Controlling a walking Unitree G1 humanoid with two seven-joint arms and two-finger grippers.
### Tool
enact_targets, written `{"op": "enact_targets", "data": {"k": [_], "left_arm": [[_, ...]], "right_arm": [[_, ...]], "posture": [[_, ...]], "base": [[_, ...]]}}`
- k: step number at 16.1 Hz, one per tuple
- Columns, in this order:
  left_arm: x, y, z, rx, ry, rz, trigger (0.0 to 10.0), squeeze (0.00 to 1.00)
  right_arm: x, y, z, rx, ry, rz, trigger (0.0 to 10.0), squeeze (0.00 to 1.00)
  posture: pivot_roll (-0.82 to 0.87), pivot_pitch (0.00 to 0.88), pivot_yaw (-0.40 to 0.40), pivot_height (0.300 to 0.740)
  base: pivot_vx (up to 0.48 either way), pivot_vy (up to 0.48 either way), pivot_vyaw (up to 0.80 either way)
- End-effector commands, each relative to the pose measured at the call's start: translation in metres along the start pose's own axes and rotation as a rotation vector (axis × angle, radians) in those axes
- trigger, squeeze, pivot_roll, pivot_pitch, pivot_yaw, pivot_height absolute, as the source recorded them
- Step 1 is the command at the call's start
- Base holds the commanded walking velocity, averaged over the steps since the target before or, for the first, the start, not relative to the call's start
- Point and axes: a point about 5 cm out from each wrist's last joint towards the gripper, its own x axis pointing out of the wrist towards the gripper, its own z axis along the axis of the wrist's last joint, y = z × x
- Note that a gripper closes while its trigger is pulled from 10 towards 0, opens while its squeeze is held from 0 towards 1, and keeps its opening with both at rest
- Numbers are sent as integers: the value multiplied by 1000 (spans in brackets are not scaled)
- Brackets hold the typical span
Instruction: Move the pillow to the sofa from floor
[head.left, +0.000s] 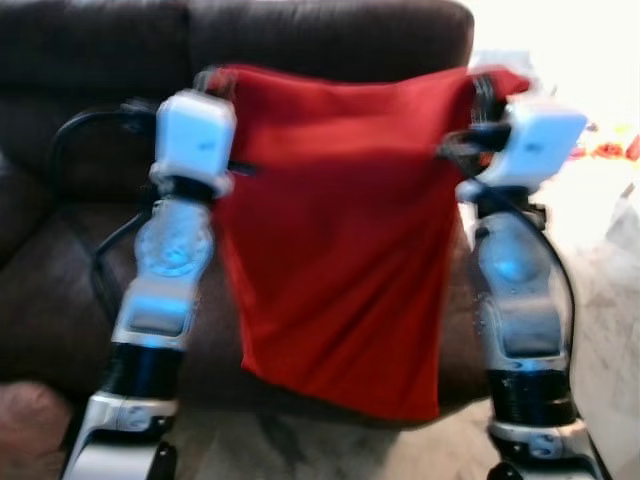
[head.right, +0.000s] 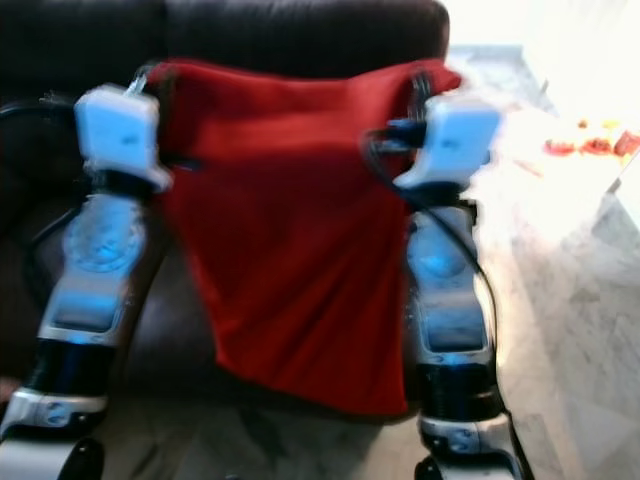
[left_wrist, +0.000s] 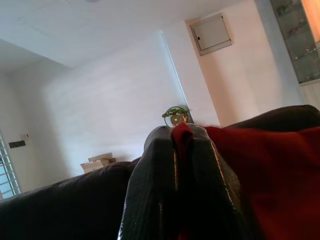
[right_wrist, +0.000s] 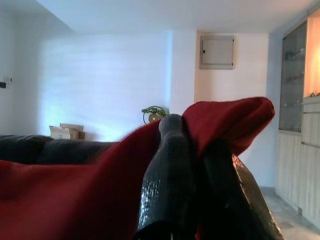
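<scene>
Here the red pillow (head.left: 335, 250) hangs limp, off the floor, in front of the dark sofa (head.left: 90, 60). Left gripper (left_wrist: 182, 137) pinches its top left corner, fingers (left_wrist: 155, 190) pressed together on fabric. Right gripper (right_wrist: 192, 132) pinches the top right corner likewise. Pale marbled floor (head.right: 580, 330) lies to the right

Red pillow (head.right: 290, 250) hangs by its 2 top corners between both raised arms, before the dark sofa (head.right: 300, 30).
</scene>
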Motion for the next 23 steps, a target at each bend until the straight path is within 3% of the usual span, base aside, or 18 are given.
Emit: {"op": "enact_targets", "data": {"k": [1, 4, 18, 19, 22, 23], "left_arm": [[5, -5, 14, -22, -61, -6, 10000, 0], [-1, -5, 4, -17, -21, 1, 10000, 0], [-3, -5, -5, -23, 19, -2, 10000, 0], [-9, -12, -19, -81, 89, -36, 10000, 0], [-31, -17, -49, -122, 232, -42, 10000, 0], [-34, -17, -53, -122, 248, -40, 10000, 0]], "right_arm": [[4, -8, 24, -4, -112, -26, 10000, 0], [-2, -8, 6, -9, -45, -26, 10000, 0], [-6, -7, -4, -5, -4, -11, 10000, 0], [-11, -7, -30, 18, 100, -13, 10000, 0], [-32, -11, -74, 23, 288, -37, 10000, 0], [-35, -12, -79, 23, 310, -43, 10000, 0]], "posture": [[19, 0, -13, 740], [23, 0, -18, 740], [18, 0, -16, 740], [19, 0, -17, 740], [22, 0, -20, 740], [24, 0, -22, 740]], "base": [[337, 0, 0], [324, 0, 0], [295, 0, 0], [0, 0, 0], [0, 0, 0], [0, 0, 0]]}}
